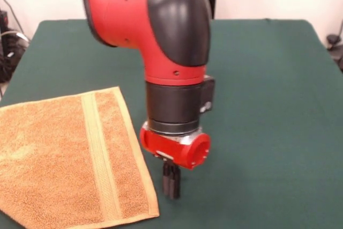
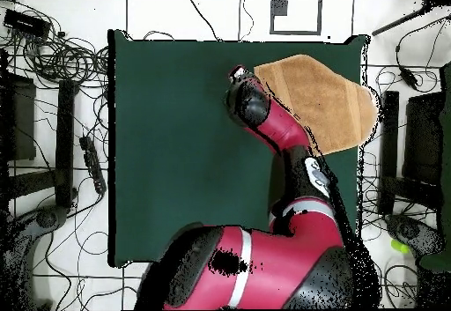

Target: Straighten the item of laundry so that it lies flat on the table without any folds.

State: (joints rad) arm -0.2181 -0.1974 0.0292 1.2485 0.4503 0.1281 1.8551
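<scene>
The item of laundry [image 1: 59,159] is an orange-tan towel with a paler stripe and hem. It lies spread at the near left of the green table [image 1: 268,79]. Its near left corner looks cut off at an angle. Seen from overhead, the towel [image 2: 330,100] lies at the table's [image 2: 176,149] upper right, and its rounded end reaches past the table's right edge. My gripper [image 1: 171,182] hangs just right of the towel's hemmed edge, down at the table. Its black fingers are shut together with nothing between them. In the overhead view the gripper [image 2: 236,74] is at the towel's left edge.
The red and black arm [image 2: 291,140] crosses the table's lower right in the overhead view. Cables and boxes [image 2: 53,61] lie on the floor around the table.
</scene>
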